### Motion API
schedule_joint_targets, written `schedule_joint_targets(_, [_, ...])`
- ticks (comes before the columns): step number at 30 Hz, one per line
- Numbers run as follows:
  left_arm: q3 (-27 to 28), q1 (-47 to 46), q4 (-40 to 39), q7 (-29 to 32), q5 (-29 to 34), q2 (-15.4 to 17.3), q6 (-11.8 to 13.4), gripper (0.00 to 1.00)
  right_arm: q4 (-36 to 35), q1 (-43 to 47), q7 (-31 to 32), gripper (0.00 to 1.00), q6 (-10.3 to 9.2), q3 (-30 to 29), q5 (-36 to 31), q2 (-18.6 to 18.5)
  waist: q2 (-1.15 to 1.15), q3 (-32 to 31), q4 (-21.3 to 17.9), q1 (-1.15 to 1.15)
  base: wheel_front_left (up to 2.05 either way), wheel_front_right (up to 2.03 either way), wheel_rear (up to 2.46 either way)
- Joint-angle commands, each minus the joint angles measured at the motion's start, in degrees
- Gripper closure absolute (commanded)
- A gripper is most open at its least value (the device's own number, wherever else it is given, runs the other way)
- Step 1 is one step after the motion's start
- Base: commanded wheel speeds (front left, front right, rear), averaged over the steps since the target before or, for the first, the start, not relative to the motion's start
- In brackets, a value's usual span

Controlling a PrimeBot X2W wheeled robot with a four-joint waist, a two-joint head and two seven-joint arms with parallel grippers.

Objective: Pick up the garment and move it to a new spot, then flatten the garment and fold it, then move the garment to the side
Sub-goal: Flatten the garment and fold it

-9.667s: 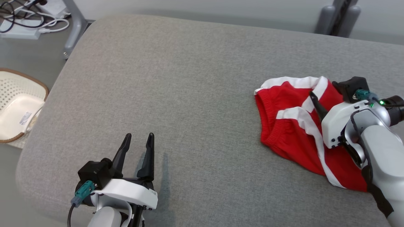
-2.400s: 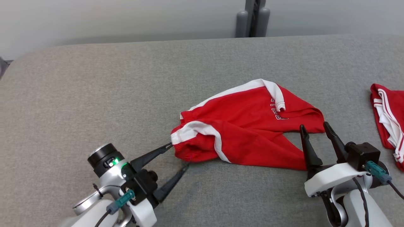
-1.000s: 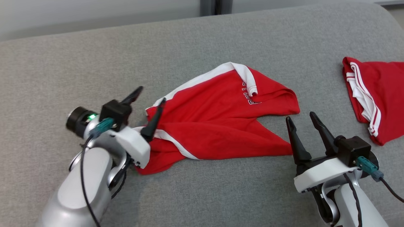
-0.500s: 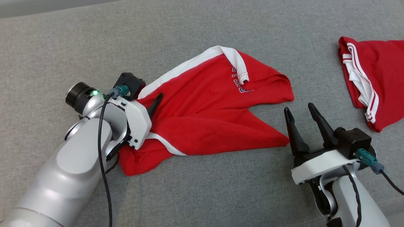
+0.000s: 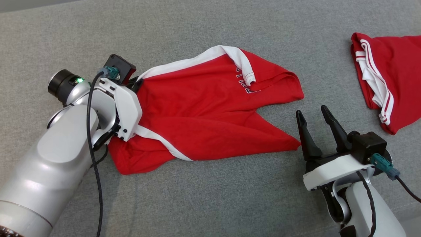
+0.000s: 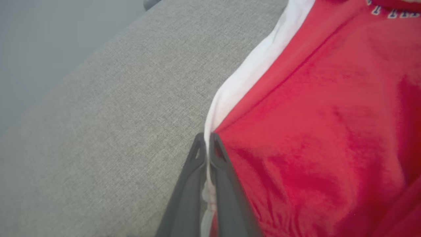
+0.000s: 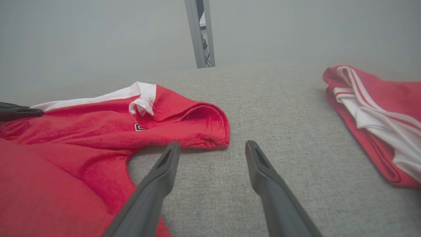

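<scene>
While left end effector (image 6: 206, 136) pinches shut on white trim (image 6: 243, 75) of red shorts (image 5: 204, 108), spread rightward from it, flattening seems in hand. Right end effector (image 5: 310, 111) wide open, empty, leg hem just beside. Next likely: grip hem, pull taut.

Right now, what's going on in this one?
The robot is working on a red garment with white trim that lies crumpled on a grey fabric surface. Its left gripper is shut on the garment's white edge band. The right gripper is open and holds nothing, beside the garment's near right corner. A second red-and-white garment lies apart at the far right.
</scene>
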Motion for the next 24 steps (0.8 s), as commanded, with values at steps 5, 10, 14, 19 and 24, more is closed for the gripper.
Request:
schedule_joint_targets(5, [0.2,-5.0,-0.5,-0.9,-0.6,2.2,0.3,1.0,-0.5,-0.8,-0.3,0.0,-0.02,0.3,0.7,-0.2,0.0,0.8,-0.3,0.0,0.0,0.0,0.0])
schedule_joint_targets(10, [2.4,-11.6,-1.2,-5.2,1.3,3.9,3.5,1.0,-0.8,-1.7,-0.3,0.0,-0.02,1.0,1.5,-0.2,0.0,2.0,-1.0,0.0,0.0,0.0,0.0])
schedule_joint_targets(14, [3.5,-15.3,-0.3,-8.4,3.0,4.8,6.1,1.0,-1.0,-2.1,-0.3,0.0,-0.02,1.8,2.2,-0.2,0.0,2.8,-1.8,0.0,0.0,0.0,0.0])
schedule_joint_targets(19, [3.8,-16.2,2.1,-10.8,3.3,4.5,7.1,0.59,-1.1,-2.6,-0.3,0.0,-0.02,2.7,3.0,-0.2,0.0,3.3,-2.6,0.0,0.0,0.0,0.0])
schedule_joint_targets(24, [4.3,-15.8,5.1,-13.0,2.2,3.9,7.1,0.0,-1.5,-2.8,-0.3,0.0,-0.02,2.9,3.4,-0.2,0.0,3.2,-2.4,0.0,0.0,0.0,0.0])
